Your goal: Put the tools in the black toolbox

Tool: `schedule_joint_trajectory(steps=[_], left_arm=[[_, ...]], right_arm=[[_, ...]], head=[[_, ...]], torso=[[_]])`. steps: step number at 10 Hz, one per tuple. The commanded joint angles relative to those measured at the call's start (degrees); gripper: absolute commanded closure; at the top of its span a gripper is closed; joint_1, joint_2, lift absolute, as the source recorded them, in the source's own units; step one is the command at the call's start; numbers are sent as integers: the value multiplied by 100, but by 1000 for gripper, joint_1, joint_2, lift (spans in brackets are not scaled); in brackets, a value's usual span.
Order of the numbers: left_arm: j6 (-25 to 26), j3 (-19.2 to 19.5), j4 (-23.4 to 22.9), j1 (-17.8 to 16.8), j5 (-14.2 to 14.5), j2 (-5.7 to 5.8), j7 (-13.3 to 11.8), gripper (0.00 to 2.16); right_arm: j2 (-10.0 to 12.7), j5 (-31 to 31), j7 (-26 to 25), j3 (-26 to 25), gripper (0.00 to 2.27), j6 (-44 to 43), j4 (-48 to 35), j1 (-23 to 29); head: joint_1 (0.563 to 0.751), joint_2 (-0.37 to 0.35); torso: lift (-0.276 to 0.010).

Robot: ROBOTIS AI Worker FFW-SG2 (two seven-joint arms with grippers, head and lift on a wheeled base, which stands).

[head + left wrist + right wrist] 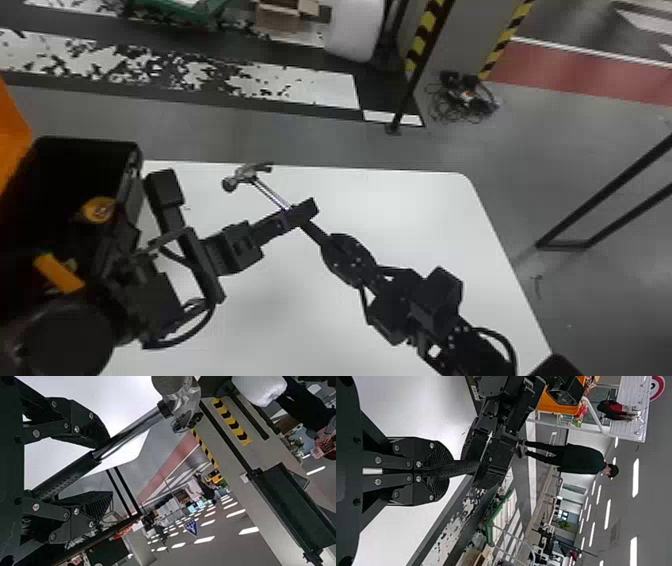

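Hammer: above the tabletop, off the toolbox's right side, its handle in my right hand.
Long axis: slantwise; head end nearer the toolbox, handle end farther off.
Right hand: pressed closed on the handle, on the far side of my left hand from the toolbox.
Left hand: fingers parted, the hammer crossing between them near where metal meets grip; the nearer of my two to the toolbox.
Coming move: I judge a handover; left fingers should close across the hammer before the right lets go, else it could drop or swivel.
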Motion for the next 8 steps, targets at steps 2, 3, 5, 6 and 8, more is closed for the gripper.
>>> schedule_joint_trajectory(steps=[2,3,5,6,8], left_arm=[[0,-8,46,22,117,0,-62,1322],[17,-26,46,13,134,0,-115,1362],[53,-43,73,-31,90,17,-282,1943],[228,-52,73,-57,29,44,-299,2142],[246,-35,73,-66,-15,44,-317,2138]], right_arm=[[-8,-3,-49,9,2267,13,1,-11],[0,-3,-57,9,2267,13,1,-28],[0,-3,-92,9,2267,13,1,-28],[0,-3,-110,27,2267,13,1,-37],[0,-3,-172,70,2267,13,10,-55]], head=[[695,-252],[695,-254],[695,-259],[695,-262],[695,-266]], torso=[[-39],[-39],[-39],[-39],[-39]])
